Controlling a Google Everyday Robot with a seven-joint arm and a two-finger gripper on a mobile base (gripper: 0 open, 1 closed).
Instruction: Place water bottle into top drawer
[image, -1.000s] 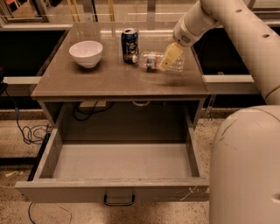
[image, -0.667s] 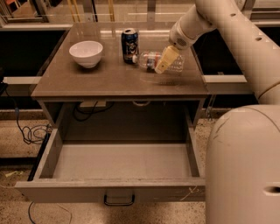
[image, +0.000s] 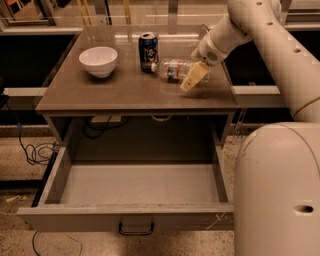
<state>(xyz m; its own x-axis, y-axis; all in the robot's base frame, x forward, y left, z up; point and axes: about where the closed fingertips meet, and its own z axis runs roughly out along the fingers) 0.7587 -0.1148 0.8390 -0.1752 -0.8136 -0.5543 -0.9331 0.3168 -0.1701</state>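
Note:
The water bottle (image: 171, 69) lies on its side on the table top, its white cap pointing left toward a dark blue can. It is clear, with a red-and-blue label band. My gripper (image: 193, 78) is at the bottle's right, bottom end, low over the table and touching or nearly touching it. The top drawer (image: 135, 187) stands pulled fully out below the table top. Its inside is bare, and its dark loop handle (image: 135, 230) is at the front.
A dark blue drink can (image: 148, 51) stands just left of the bottle's cap. A white bowl (image: 98, 60) sits at the table's left. My white arm and base fill the right side. Cables lie on the floor at the left.
My gripper has come down and slightly toward the table's front, at the bottle's bottom end. The bottle still lies close to the can. The drawer has not moved.

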